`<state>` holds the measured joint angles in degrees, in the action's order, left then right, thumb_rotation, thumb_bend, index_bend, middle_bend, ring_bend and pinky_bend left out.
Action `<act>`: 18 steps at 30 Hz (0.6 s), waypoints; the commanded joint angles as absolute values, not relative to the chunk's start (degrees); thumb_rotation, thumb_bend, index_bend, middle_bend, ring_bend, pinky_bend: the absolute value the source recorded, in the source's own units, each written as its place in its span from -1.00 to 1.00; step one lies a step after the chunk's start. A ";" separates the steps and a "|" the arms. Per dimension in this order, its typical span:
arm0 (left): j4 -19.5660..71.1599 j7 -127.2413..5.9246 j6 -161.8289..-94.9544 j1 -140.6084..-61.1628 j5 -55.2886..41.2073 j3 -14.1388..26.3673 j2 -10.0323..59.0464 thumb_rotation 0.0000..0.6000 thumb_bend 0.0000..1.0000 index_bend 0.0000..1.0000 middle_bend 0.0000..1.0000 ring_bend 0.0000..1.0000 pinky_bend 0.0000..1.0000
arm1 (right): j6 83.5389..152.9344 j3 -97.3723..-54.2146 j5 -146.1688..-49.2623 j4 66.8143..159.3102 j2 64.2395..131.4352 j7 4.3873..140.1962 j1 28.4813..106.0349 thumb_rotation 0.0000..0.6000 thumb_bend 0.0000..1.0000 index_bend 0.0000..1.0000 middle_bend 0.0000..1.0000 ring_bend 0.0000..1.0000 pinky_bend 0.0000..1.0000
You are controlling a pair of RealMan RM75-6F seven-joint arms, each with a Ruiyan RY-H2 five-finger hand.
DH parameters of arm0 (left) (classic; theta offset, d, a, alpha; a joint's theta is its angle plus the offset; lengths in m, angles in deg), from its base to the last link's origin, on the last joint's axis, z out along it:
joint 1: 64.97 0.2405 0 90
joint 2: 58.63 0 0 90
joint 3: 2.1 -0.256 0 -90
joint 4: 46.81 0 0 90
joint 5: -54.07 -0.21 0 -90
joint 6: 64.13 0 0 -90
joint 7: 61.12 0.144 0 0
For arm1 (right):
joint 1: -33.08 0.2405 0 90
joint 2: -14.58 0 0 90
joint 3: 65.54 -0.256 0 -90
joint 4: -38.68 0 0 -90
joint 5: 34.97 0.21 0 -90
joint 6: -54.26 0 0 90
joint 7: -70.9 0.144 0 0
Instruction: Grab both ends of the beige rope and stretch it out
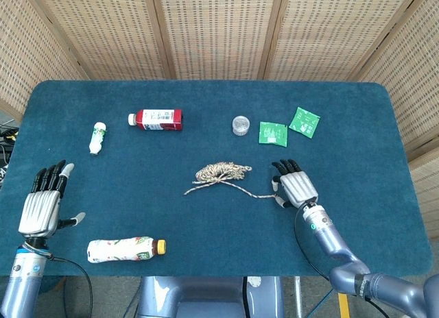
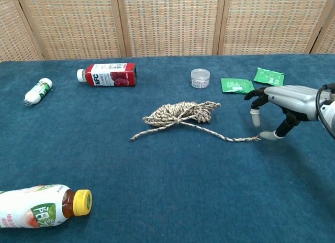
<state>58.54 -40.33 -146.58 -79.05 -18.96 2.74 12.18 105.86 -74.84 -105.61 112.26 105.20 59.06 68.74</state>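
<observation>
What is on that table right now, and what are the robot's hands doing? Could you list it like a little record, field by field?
rope: beige, bundled mid-table, two loose ends trailing out
right hand: open, fingertips at the rope's right end, not gripping it
left hand: open, near the table's left edge, far from the rope
bottles: red one, small white one, yellow-capped one, all lying down
jar: small, clear, behind the rope
packets: two green
table: blue cloth

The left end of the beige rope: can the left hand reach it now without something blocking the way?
Probably yes. Bare table lies between the left hand and the rope's left end; the yellow-capped bottle lies nearer the front edge, off that line.
</observation>
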 commanded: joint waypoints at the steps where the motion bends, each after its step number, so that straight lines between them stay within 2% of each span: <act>1: 58.49 -40.22 -146.46 -79.02 -19.12 2.67 12.30 1.00 -1.00 -1.00 -1.00 -1.00 -1.00 | 105.36 -74.64 -105.06 111.68 106.12 58.36 69.20 1.00 -0.40 0.04 -0.81 -1.00 -1.00; 18: 58.29 -38.83 -145.51 -79.11 -18.71 3.05 13.07 1.00 -1.00 -1.00 -1.00 -1.00 -1.00 | 103.28 -74.42 -102.45 107.36 109.52 56.35 70.98 1.00 -0.30 0.06 -0.81 -1.00 -1.00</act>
